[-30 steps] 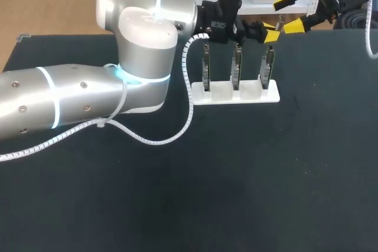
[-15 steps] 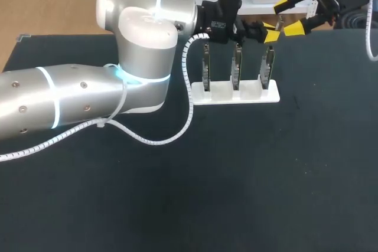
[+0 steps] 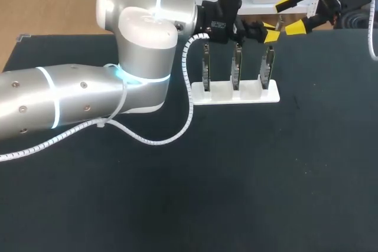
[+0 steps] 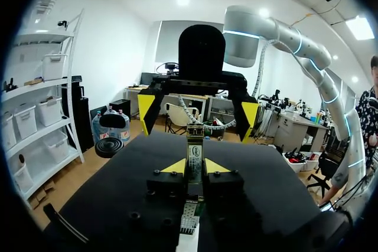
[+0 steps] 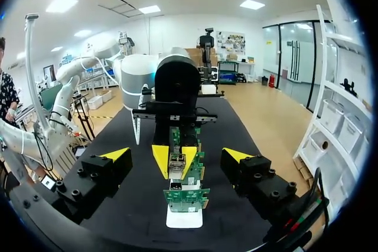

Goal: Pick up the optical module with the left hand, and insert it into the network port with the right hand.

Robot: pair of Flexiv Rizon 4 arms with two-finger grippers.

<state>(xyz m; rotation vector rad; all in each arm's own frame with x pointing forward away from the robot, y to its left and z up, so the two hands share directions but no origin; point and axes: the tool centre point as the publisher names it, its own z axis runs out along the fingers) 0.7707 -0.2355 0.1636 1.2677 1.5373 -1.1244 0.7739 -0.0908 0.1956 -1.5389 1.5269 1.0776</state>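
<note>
Left gripper (image 4: 195,167): yellow tips clamped from two sides on the optical module (image 4: 194,149), which runs out along the fingers and pokes past the tips. The gripper holds it just above the rightmost of three upright circuit boards (image 3: 267,66) in a white stand (image 3: 236,94) near the table's (image 3: 236,175) far edge. Right gripper (image 3: 289,14): fingers wide apart, nothing between them, facing my left gripper with the module just ahead, in line with the gap. The head view shows the module sticking out past the yellow tips. The left wrist view shows its labelled face. The right wrist view shows its end, with the green boards beneath.
</note>
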